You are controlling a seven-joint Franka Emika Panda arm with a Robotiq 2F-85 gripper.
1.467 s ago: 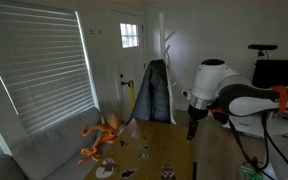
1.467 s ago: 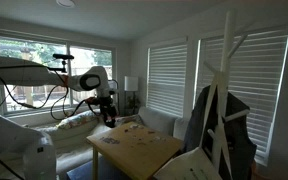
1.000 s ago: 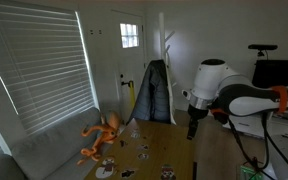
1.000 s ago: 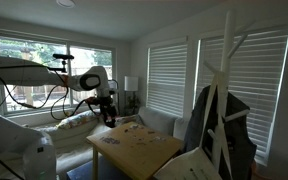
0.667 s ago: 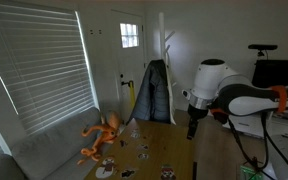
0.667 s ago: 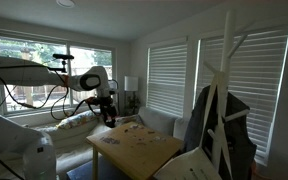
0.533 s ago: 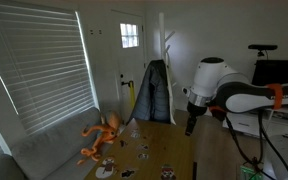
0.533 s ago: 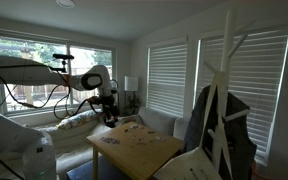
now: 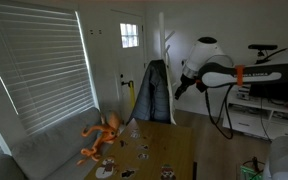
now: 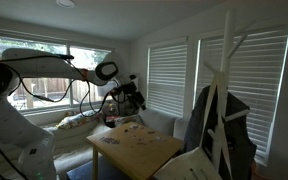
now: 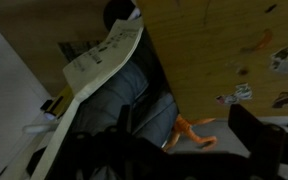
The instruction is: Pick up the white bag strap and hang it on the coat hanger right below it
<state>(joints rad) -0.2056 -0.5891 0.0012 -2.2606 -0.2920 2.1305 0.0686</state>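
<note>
The white coat hanger stands tall in both exterior views (image 9: 167, 48) (image 10: 225, 85), with a dark jacket (image 9: 156, 92) draped over it. A white cloth bag (image 10: 187, 166) hangs low beside the jacket. In the wrist view the white bag (image 11: 102, 58) lies across the jacket (image 11: 134, 88), and I cannot tell its strap apart from the cloth. My gripper (image 9: 179, 88) (image 10: 135, 97) hangs in the air beside the jacket, apart from the bag. In the wrist view the gripper (image 11: 184, 118) is open and empty, with dark fingers (image 11: 252, 125) either side.
A wooden table (image 9: 167, 143) (image 10: 144, 150) carries small scattered items. An orange octopus toy (image 9: 103, 136) (image 11: 191, 131) lies on the grey sofa (image 9: 44, 150). Window blinds (image 9: 39, 60) are beside it, and a door (image 9: 130, 55) is behind.
My arm has risen and swung towards the coat hanger and jacket; the gripper now sits higher and closer to them. Nothing was taken hold of.
</note>
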